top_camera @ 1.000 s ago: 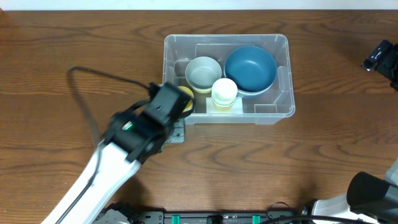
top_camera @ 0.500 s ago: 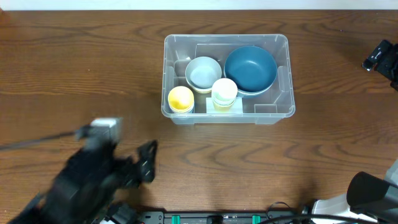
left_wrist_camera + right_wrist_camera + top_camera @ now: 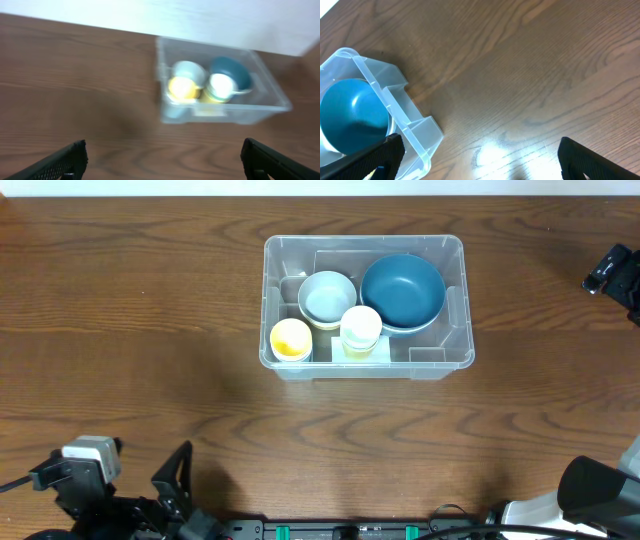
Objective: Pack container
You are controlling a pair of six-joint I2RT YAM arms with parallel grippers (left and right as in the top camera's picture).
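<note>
The container (image 3: 452, 358) is a clear plastic bin at the middle of the table. Inside it are a large dark blue bowl (image 3: 402, 290), a pale grey bowl (image 3: 327, 297), a yellow cup (image 3: 291, 339) in the front-left corner and a white cup (image 3: 361, 326). The left wrist view shows the container (image 3: 220, 112) far ahead and blurred. My left gripper (image 3: 163, 150) is open over bare wood, holding nothing. My right gripper (image 3: 480, 150) is open and empty, with the container's corner (image 3: 420, 135) just beside its left finger.
The left arm (image 3: 90, 470) is raised at the table's near-left edge. Part of the right arm (image 3: 612, 270) shows at the far right edge. A white wall borders the table's far side.
The left arm has pulled back from the container's front-left corner to the near-left table edge. Its jaws have opened, and the yellow cup now sits in the container.
</note>
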